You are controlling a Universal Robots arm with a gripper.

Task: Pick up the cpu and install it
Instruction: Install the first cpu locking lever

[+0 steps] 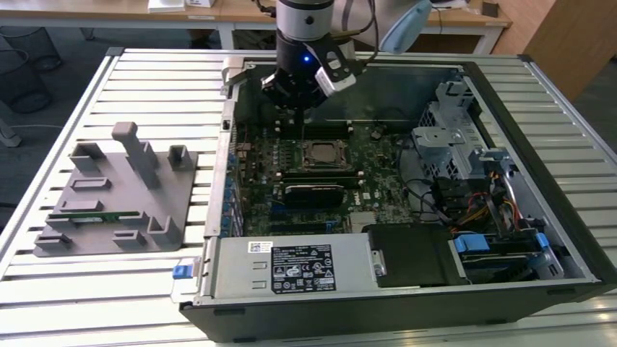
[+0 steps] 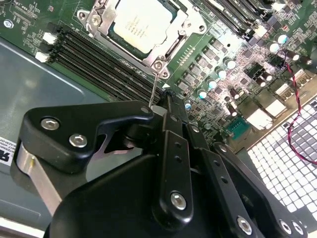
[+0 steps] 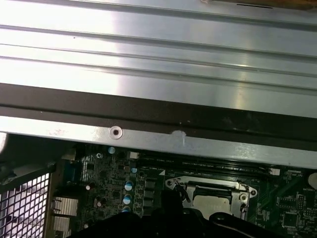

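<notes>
Silver cpu (image 2: 140,25), green motherboard (image 1: 371,155), grey tray (image 1: 115,217), black tool (image 1: 294,94)

A pale, ribbed metal work table (image 1: 144,278) with long parallel slats spans most of the exterior view. Beyond it, along the top of the frame, stand light wooden desks (image 1: 222,11) on white legs. A black wire-mesh wastebasket (image 1: 24,69) sits at the upper left on grey carpeted floor (image 1: 82,50). A brown wooden cabinet panel (image 1: 568,36) fills the upper right corner.
</notes>
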